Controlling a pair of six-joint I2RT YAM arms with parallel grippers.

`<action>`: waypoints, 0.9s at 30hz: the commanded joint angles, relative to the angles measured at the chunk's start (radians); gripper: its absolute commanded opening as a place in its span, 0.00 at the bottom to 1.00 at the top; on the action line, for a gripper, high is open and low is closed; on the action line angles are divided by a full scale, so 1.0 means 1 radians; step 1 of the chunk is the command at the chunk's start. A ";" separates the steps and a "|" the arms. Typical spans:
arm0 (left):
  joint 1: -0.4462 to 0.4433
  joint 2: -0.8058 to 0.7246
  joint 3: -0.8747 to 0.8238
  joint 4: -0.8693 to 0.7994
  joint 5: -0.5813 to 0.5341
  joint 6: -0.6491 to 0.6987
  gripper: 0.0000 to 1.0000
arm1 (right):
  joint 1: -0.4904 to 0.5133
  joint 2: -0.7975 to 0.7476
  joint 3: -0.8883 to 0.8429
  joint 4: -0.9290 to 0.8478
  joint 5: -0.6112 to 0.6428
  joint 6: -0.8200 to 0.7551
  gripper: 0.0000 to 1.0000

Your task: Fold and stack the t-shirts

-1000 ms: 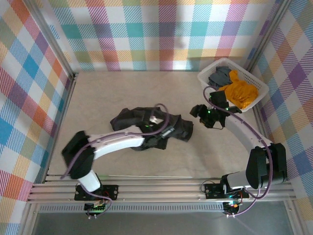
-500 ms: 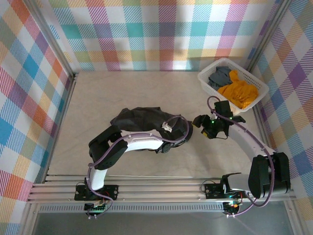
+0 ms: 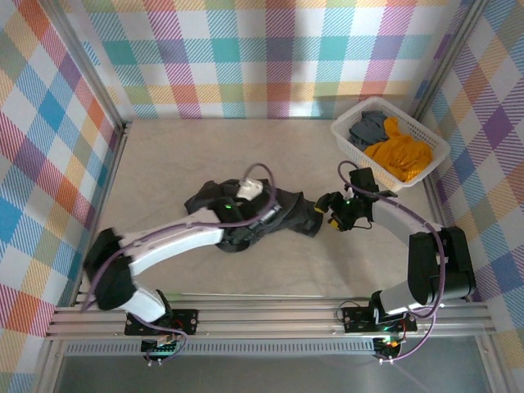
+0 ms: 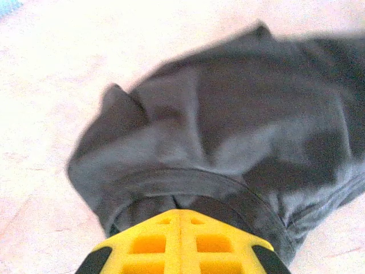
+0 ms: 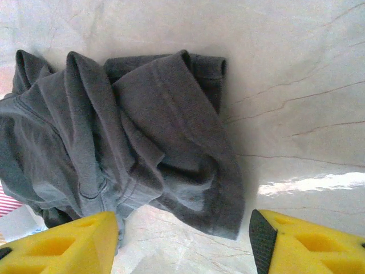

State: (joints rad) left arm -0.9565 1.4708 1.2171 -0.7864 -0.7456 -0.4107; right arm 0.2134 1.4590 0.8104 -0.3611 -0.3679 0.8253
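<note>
From above, the black shirt [image 3: 282,214] lies crumpled in the middle of the tabletop [image 3: 180,155], well apart from the basket [image 3: 417,123] at the far right. The basket holds the orange shirt [image 3: 401,155] and the grey shirt [image 3: 367,127]. In the last second the left arm swung right across the heap and has now come back left. The left gripper [image 3: 255,205] sits over the shirt's middle. The right gripper [image 3: 326,205] has sunk lower beside the shirt's right edge. The shirt is bunched much as before. My guess is that no fold has begun and the 2 arms are lining up to pull it flat first.

In the left wrist view, the left gripper [image 4: 179,240] has its jaws pressed together. The shirt's collar [image 4: 199,182] curves below the tips. I judge that it is shut in the air above the cloth and holds nothing. The black shirt [image 4: 228,114] rises beyond in soft, blurred ridges.

In the right wrist view, the right gripper [image 5: 182,220] has its jaws spread wide and holds nothing. The 2 fingers hang either side of the shirt's near corner. The black shirt [image 5: 142,142] shows deep overlapping folds and a stitched hem [image 5: 222,211] lying on the tabletop.
</note>
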 commanded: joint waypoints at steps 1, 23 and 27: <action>0.087 -0.166 0.010 -0.076 0.022 -0.029 0.00 | 0.028 -0.001 -0.026 0.041 0.007 0.040 0.63; -0.024 0.409 0.062 0.177 0.251 0.278 0.74 | 0.029 -0.150 -0.093 -0.041 0.078 0.029 0.64; -0.024 0.465 0.068 0.195 0.193 0.286 0.73 | 0.020 -0.158 -0.101 -0.043 0.073 0.020 0.64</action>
State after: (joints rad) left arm -0.9710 1.9190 1.2652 -0.6010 -0.4934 -0.1547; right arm 0.2405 1.3285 0.7155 -0.3878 -0.2958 0.8558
